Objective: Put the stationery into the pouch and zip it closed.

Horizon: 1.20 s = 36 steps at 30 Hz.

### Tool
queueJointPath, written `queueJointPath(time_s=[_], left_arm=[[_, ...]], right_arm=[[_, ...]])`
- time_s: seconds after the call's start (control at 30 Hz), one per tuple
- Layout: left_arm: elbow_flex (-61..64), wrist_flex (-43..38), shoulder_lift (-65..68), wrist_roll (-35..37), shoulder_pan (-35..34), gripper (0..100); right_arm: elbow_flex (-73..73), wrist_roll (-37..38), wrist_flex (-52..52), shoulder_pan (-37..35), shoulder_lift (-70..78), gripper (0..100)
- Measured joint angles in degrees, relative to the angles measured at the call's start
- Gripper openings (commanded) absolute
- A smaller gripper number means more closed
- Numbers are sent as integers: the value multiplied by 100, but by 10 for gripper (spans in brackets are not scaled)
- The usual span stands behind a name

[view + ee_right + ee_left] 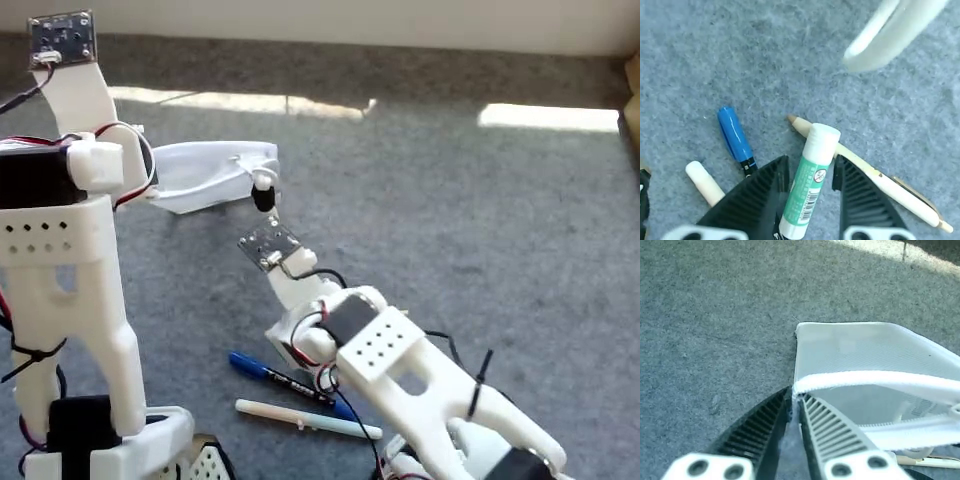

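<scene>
Table (450, 200): we see a grey, felt-like surface that carries the loose stationery.
Pouch (865, 355): it is white mesh and is held up at one corner. Its two zip bands stand apart, so we take the mouth to be open.
Left gripper (795, 397): the fingers are pinched narrow on the corner of the pouch where the zip edge ends, holding that end up.
Right gripper (810, 160): it is well apart from the pouch, on the side nearer the arm bases, low over the pens. The fingers are part open on either side of the glue stick, and they do not grip it yet.
Cream pen (865, 175): it lies on the table just beyond the right fingers, far from the pouch.
White pen (300, 417): it lies on the same side of the pouch, well away from it.
Blue pen (280, 378): it lies just beside the white pen, a little nearer the pouch.
Glue stick (807, 190): it has a green label and a white cap and lies lengthwise between the right fingers.
Step in hand: we are on the first item, with nothing of this set in the pouch yet.
Next move: we would grip the glue stick and carry it over to the open mouth while the left fingers keep the corner steady. The pens and the zip come after that.
</scene>
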Motion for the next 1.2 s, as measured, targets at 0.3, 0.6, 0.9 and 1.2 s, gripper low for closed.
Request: queueJointPath(time_s=[0.3,0.6,0.9,1.2], left_arm=[[0,0,0,0,0,7],[0,0,0,0,0,7],[0,-53,0,0,0,7],[0,-53,0,0,0,7]], right_arm=[[-369,0,-70,9,958,142],[-369,0,-738,9,1512,141],[-369,0,-738,88,1705,14],[-369,466,-738,132,1697,5]])
